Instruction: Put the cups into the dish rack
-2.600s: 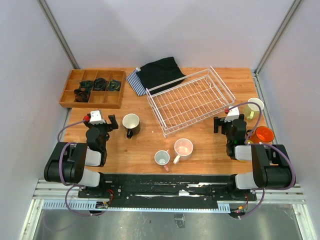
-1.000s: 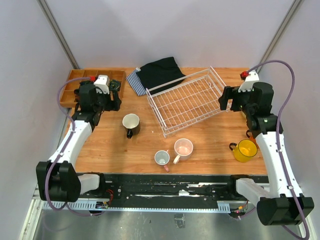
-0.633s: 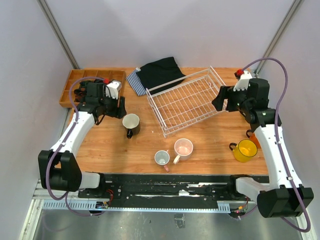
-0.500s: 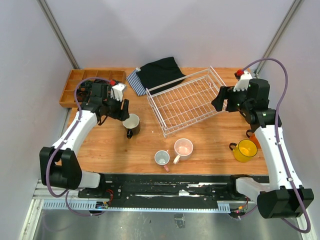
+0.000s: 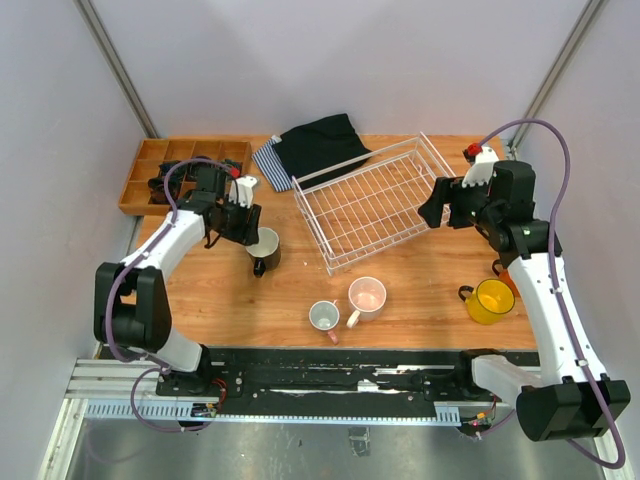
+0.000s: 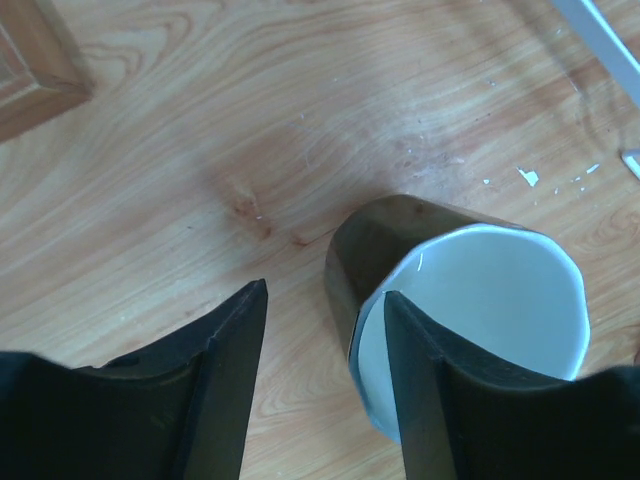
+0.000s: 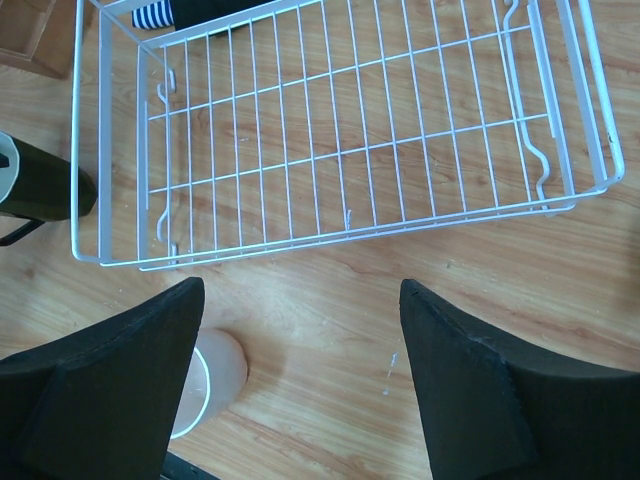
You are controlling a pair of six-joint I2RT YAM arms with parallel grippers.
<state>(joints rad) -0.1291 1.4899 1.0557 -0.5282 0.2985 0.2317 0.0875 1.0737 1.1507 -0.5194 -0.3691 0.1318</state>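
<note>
Top view, clock directions taken from the dish rack (image 5: 380, 205), which sits at mid-surface, turned at an angle.

- Surface (image 5: 420, 290): wood grain. All mugs seen stand on it, outside the rack.
- Black mug (image 5: 262, 247), white inside: upright at 8 o'clock of the rack, handle toward 6 o'clock.
- Pale pink mug (image 5: 367, 295): upright at 6 o'clock of the rack.
- Small dusty pink mug (image 5: 323, 316): just beside the pale pink one, at its 8 o'clock.
- Yellow mug (image 5: 493, 300): at 4 o'clock of the rack, handle toward 9 o'clock. A sliver of orange shows behind the right arm just beyond it; too hidden to say more.
- Left pincer (image 6: 322, 380): fingers spread moderately, holding nothing. It is over the black mug's rim at the 11 o'clock side. In the wrist view the mug's near wall lies between the fingers and one finger overlaps the white mouth; contact cannot be judged.
- Right pincer (image 7: 300, 390): fingers wide, holding nothing. It hangs above the rack's 3 o'clock edge and looks down on the wire grid.
- Wooden compartment tray (image 5: 160, 175): at 10 o'clock.
- Black cloth (image 5: 320, 145) and striped cloth (image 5: 268, 165): at 11 o'clock, touching the rack's corner.
</note>
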